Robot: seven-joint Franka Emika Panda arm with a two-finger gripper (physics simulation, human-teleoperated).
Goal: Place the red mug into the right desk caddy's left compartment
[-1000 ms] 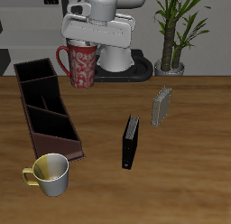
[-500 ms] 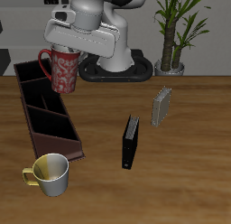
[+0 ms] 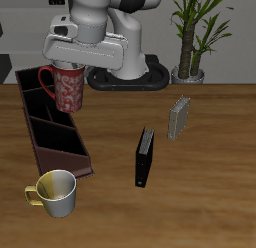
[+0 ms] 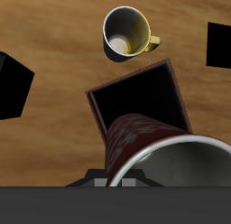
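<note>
Closest to the front edge of the bench point(image 3: 200, 217) sits a cream mug point(image 3: 56, 193) with a yellow handle, in the lower left of the exterior frame, just off the near end of the caddy. To its right, about mid-frame, a flat black book point(image 3: 145, 157) stands on edge, and a small grey upright object point(image 3: 178, 119) stands a little farther back, near a potted plant point(image 3: 193, 37).

The right desk caddy point(image 3: 52, 132) is a long dark brown box running from the cream mug up toward the upper left of the frame, its long axis slanting away from the viewer, with dividers splitting it into sections.

Above its far end hangs the red mug point(image 3: 64, 88), upright, handle pointing toward the left of the frame, carried clear of the box with nothing of it touching the walls. The claw point(image 3: 72, 62) is clamped on the mug at its rim; the fingers themselves are hidden by the arm's body, but a lifted mug tells me it is gripped.

The wrist camera looks down past the mug point(image 4: 149, 151) into an open dark section point(image 4: 140, 99), with the cream mug point(image 4: 127, 33) beyond it.

The coming move looks like a drop. I judge the mug is roughly over the far sections, but whether it is centred on the left compartment point(image 3: 34, 80) or overlaps a divider, I cannot tell.
</note>
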